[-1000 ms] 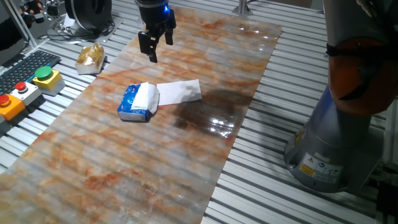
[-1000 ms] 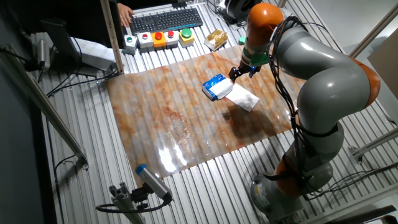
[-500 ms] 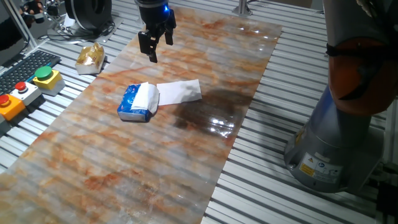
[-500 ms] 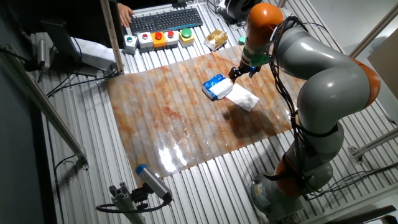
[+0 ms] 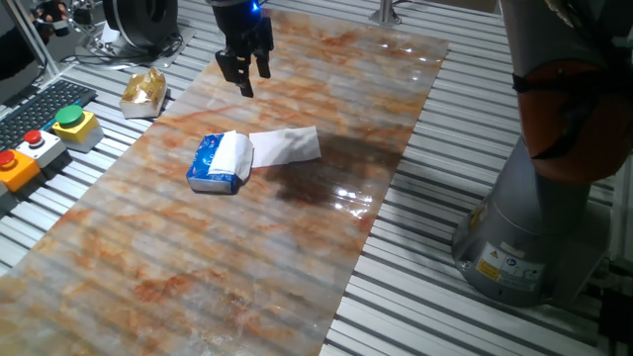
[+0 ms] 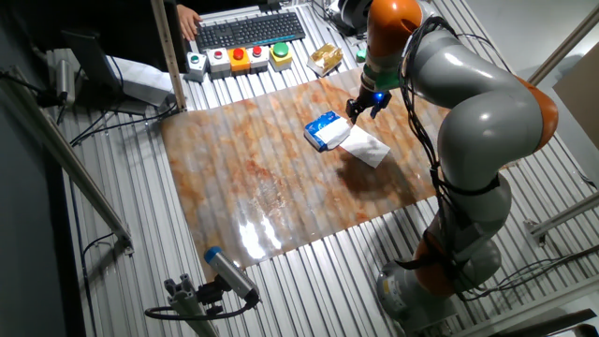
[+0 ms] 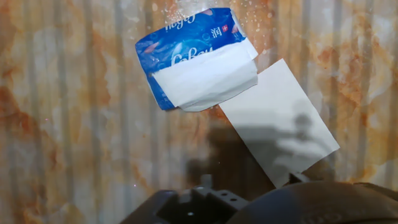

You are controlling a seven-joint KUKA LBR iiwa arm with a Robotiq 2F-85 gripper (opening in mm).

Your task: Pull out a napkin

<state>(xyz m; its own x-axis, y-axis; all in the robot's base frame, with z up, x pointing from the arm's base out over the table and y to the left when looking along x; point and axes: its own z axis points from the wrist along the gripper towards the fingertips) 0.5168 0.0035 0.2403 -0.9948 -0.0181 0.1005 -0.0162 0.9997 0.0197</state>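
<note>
A flat white napkin (image 5: 287, 145) (image 6: 367, 147) (image 7: 280, 124) lies on the marbled mat, one end touching the blue-and-white tissue packet (image 5: 208, 166) (image 6: 321, 125) (image 7: 186, 40). Another white sheet (image 5: 235, 155) (image 7: 208, 78) sticks out of the packet's opening and folds over its top. My gripper (image 5: 247, 77) (image 6: 361, 110) hangs in the air above and behind the napkin, open, with nothing between its fingers. In the hand view only the dark underside of the hand shows at the bottom edge, and its shadow falls on the napkin.
A crumpled gold foil wrapper (image 5: 144, 91) (image 6: 326, 59) lies off the mat's far left corner. Button boxes (image 5: 69, 124) and a keyboard (image 6: 248, 30) sit beyond it. The arm's grey base (image 5: 534, 237) stands to the right of the mat.
My gripper has stayed in about the same place. The napkin and packet have not moved.
</note>
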